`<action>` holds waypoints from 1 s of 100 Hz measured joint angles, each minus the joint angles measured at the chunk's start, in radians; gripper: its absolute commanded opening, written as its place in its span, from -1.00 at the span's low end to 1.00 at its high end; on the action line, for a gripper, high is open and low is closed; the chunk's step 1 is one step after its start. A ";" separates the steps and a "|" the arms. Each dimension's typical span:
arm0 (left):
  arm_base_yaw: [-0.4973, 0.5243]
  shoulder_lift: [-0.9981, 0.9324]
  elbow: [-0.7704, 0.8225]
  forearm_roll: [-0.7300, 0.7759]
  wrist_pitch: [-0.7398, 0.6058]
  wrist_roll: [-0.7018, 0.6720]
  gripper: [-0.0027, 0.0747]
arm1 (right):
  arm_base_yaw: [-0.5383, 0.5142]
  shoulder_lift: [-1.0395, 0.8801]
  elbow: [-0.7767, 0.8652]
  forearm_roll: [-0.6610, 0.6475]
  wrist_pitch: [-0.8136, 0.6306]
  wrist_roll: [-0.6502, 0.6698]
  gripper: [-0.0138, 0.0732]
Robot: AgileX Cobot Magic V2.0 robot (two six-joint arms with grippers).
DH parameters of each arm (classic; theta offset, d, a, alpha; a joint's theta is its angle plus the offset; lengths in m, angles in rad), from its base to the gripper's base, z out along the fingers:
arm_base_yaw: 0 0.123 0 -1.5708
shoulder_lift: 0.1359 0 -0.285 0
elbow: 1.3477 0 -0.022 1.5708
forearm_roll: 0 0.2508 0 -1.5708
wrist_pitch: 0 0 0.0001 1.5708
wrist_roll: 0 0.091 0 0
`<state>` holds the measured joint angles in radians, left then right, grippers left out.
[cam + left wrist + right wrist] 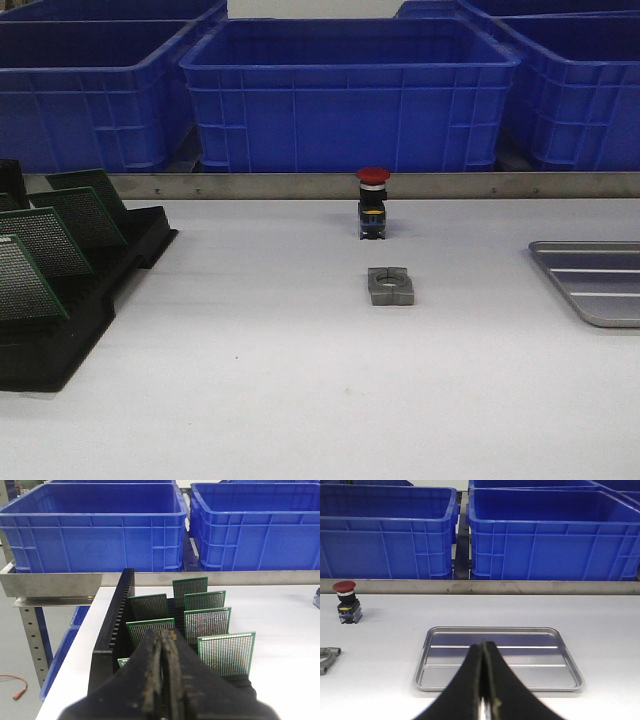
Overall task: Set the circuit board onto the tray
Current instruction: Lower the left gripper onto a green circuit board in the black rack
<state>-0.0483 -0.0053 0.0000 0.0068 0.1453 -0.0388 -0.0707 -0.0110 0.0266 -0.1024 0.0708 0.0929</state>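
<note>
Several green perforated circuit boards (206,623) stand upright in a black slotted rack (111,630); they also show at the left of the front view (48,240). My left gripper (163,635) is shut and empty, just short of the rack's near boards. The silver-grey tray (498,636) lies empty on the white table; in the front view its rim (560,270) shows at the right edge. My right gripper (483,646) is shut and empty, in front of the tray's near side. Neither gripper shows in the front view.
A red-capped push button (372,203) stands at the table's middle back, a grey metal bracket (391,286) in front of it. Big blue crates (345,95) line a metal ledge behind the table. The table's left edge (70,670) runs beside the rack.
</note>
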 measured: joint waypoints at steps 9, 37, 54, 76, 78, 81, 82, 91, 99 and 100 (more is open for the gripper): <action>0.000 0.000 0.002 0.000 0.000 0.000 -0.98 | 0.000 0.000 0.000 0.000 0.000 0.000 -0.82; 0.000 0.000 0.000 0.000 -0.033 0.000 -0.98 | 0.000 0.000 0.000 0.000 0.000 0.000 -0.82; 0.000 0.000 0.000 0.000 -0.101 0.000 -0.98 | 0.000 0.000 0.000 0.000 0.000 0.000 -0.82; 0.000 0.000 -0.011 0.000 -0.127 0.000 -0.98 | 0.000 0.000 0.000 0.000 0.000 0.000 -0.82; 0.000 0.000 -0.020 0.000 -0.113 0.000 -0.98 | 0.000 0.000 0.000 0.000 0.000 0.000 -0.82; 0.000 0.000 -0.038 0.000 -0.084 0.000 -0.98 | 0.000 0.000 0.000 0.000 0.000 0.000 -0.82; 0.000 0.000 -0.050 0.000 -0.067 0.000 -0.98 | 0.000 0.000 0.000 0.000 0.000 0.000 -0.82; 0.000 0.000 -0.148 0.000 0.067 0.000 -0.98 | 0.000 0.000 0.000 0.000 0.000 0.000 -0.82; 0.000 0.019 -0.241 0.000 0.182 0.000 -0.98 | 0.000 0.000 0.000 0.000 0.000 0.000 -0.82; 0.000 0.023 -0.258 0.000 0.192 0.000 -0.98 | 0.000 0.000 0.000 0.000 0.000 0.000 -0.82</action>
<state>-0.0483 0.0179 -0.2577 0.0068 0.3372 -0.0388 -0.0707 -0.0110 0.0266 -0.1024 0.0708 0.0929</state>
